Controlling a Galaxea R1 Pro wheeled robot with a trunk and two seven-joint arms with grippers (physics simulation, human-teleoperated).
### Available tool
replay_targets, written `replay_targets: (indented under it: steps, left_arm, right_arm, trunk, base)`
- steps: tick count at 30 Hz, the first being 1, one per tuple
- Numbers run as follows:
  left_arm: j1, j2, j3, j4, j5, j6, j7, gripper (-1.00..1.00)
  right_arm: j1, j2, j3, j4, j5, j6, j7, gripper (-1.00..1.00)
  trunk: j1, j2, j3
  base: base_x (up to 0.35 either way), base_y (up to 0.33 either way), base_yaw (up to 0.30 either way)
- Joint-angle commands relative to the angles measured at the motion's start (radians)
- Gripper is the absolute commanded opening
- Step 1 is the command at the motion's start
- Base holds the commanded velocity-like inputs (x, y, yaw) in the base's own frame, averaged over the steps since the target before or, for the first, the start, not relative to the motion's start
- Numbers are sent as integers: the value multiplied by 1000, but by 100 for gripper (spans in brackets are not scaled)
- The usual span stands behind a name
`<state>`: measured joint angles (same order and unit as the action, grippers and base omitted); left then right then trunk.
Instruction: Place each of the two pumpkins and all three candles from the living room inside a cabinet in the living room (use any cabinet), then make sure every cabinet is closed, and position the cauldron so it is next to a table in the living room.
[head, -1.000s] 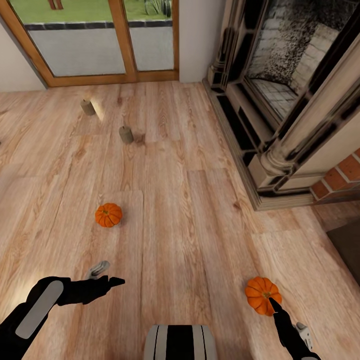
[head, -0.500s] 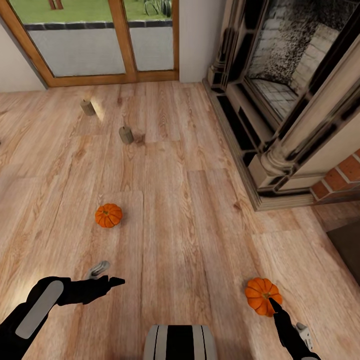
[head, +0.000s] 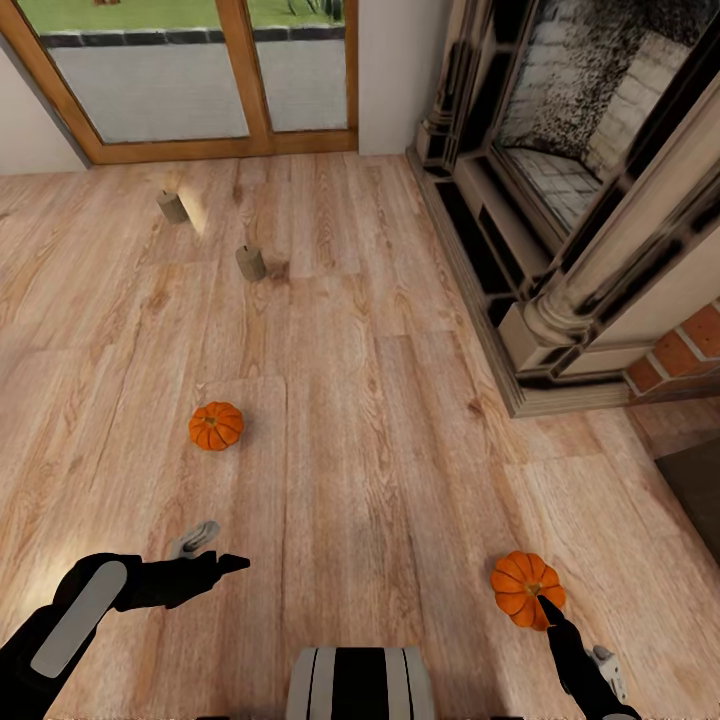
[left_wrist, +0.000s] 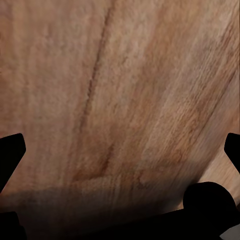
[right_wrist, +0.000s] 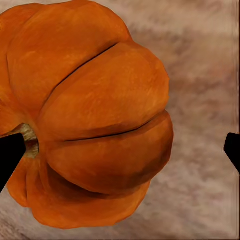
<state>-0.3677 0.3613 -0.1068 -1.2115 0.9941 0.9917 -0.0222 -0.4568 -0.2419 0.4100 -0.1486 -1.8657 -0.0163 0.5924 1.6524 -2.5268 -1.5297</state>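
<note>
Right gripper (head: 548, 606) spread wide over the near pumpkin (head: 523, 588) at lower right, not lined up to grab it, left gripper (head: 228, 563) also spread and idle over bare floor (head: 380, 400), second pumpkin (head: 215, 425) left of centre.

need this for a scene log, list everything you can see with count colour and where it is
pumpkins: 2, bright orange; one on the floor ahead of the left arm, one on the floor at the right gripper's tip
candles: 2 in view, tan-beige; one and one standing on the floor toward the glass doors
floor: 1, light wood planks
glass doors: wooden frame, far wall, grass outside
fireplace: 1, pale and dark stone surround, along the right side
brick: red, beside the fireplace base
left gripper: 1, black, low over bare floor, open
right gripper: 1, black, open, one fingertip over the near pumpkin's stem, the other over bare floor
robot base: grey and black, bottom centre
</note>
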Motion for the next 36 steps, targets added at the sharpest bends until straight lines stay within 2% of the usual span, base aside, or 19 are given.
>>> replay_targets:
  steps: [1, 36]
  left_arm:
    - [0, 1, -1, 0, -2, 2, -2, 100]
    - [0, 1, -1, 0, -2, 1, -2, 100]
  right_arm:
    - [0, 0, 9, 0, -9, -2, 3, 100]
    - [0, 0, 8, 0, -9, 1, 3, 100]
  trunk:
    - [0, 0, -1]
    - [0, 0, -1]
  base:
    - [0, 0, 0]
    - [37, 15, 0]
